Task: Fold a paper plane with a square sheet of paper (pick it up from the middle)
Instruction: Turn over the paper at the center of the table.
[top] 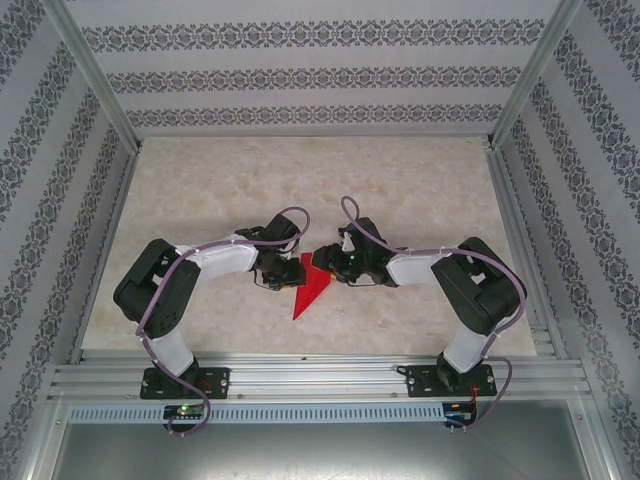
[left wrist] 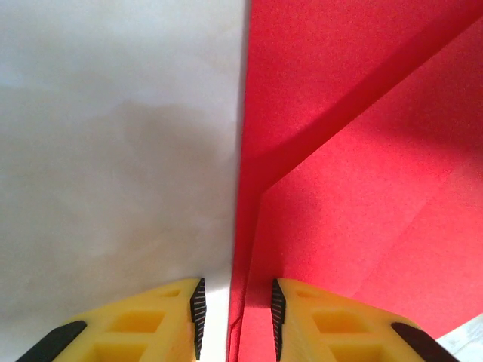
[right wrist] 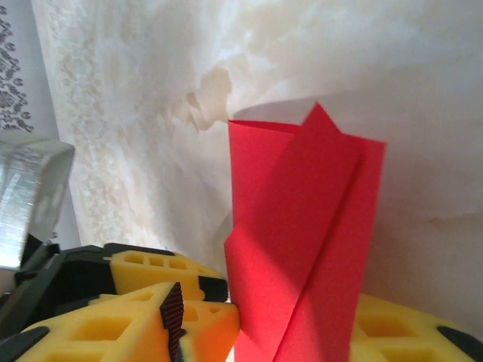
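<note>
No readable text, labels, brand names, numbers or signs appear anywhere in these views; the patterned walls (top: 300,75) carry only repeating ornamental bands, not lettering

paper plane (top: 310,290): bright red | claw fingers (left wrist: 317,320): yellow, black pads | table (top: 400,190): beige marbled

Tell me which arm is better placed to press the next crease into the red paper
Probably the left. The right gripper is closing on the folded paper plane, not yet holding it. The left gripper is open, its fingers straddling the paper's edge, so it looks free to close and pinch a crease.
</note>
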Motion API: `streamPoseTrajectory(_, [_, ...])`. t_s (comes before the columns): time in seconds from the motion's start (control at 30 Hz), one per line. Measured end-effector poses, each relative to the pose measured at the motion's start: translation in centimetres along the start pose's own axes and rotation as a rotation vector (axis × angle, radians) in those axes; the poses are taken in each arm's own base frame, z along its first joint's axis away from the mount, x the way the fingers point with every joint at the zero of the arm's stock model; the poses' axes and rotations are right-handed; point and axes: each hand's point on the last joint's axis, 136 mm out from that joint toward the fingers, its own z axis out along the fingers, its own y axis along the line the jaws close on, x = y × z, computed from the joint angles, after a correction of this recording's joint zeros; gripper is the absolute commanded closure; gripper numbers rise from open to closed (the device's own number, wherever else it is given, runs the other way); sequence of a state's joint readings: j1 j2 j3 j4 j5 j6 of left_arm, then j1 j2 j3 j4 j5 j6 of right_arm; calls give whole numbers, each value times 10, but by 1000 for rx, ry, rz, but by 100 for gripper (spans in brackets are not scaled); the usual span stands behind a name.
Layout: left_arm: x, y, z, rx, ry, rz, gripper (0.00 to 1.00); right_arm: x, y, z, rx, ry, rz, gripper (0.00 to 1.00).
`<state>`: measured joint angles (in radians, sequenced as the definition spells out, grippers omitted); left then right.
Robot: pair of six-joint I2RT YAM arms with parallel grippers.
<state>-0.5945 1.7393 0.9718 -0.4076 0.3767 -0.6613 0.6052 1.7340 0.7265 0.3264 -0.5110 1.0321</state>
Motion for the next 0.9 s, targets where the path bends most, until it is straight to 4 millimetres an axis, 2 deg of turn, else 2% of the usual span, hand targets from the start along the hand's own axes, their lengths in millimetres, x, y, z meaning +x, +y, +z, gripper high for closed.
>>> streamPoseTrajectory(0.33, [0, -1, -1, 2, -2, 1, 68, 7, 1, 5, -2, 17, -36, 78])
streamPoseTrajectory(0.47, [1, -6, -1, 23, -13, 16, 67, 8, -1, 7, 5, 24, -46, 89])
streamPoseTrajectory(0.53, [2, -10, -3, 36, -23, 25, 67, 7, 0, 7, 6, 25, -53, 91])
streamPoseTrajectory(0.73, [0, -16, -29, 65, -114, 33, 66, 2, 12, -1, 36, 22, -120, 96])
streamPoseTrajectory(0.9, [-7, -14, -59, 60, -243, 36, 64, -7, 35, -25, 73, -15, -220, 95])
